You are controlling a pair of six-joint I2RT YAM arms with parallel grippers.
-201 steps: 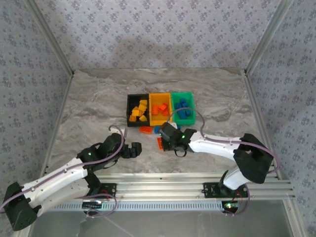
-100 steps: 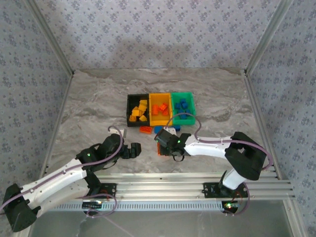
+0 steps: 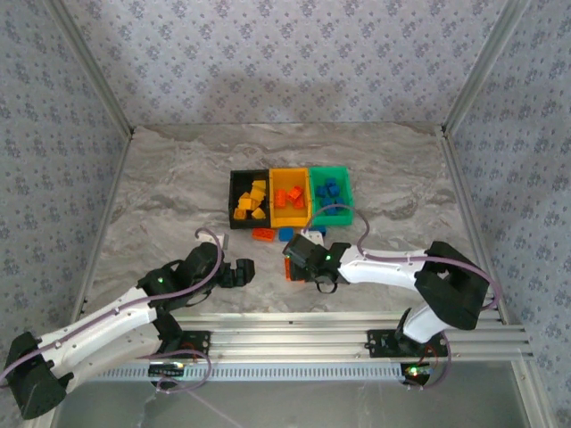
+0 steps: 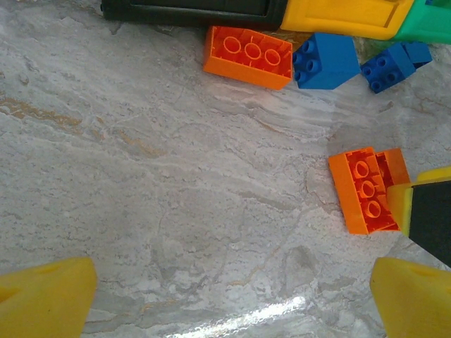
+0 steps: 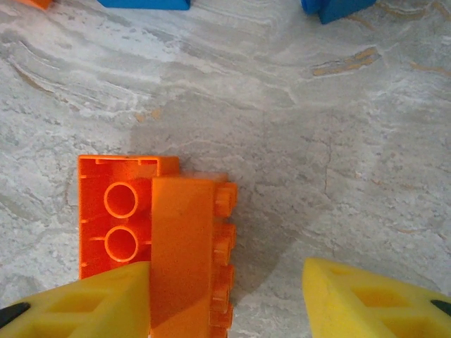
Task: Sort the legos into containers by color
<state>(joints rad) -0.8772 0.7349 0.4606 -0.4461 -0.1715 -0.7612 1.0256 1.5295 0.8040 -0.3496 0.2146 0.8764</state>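
Centrally on the bench (image 3: 161, 196), the containers (image 3: 290, 170) are ranged in a row: black, yellow, green from left to right. The left hand (image 3: 248, 272) is held wide open. The right hand (image 5: 222, 299) is spread open about two touching orange legos (image 5: 187, 239), on the near side of the containers.

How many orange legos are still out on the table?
3. One orange lego lies by the black bin; an upturned one and a tipped one touch, beside the right fingers. Others may be hidden.
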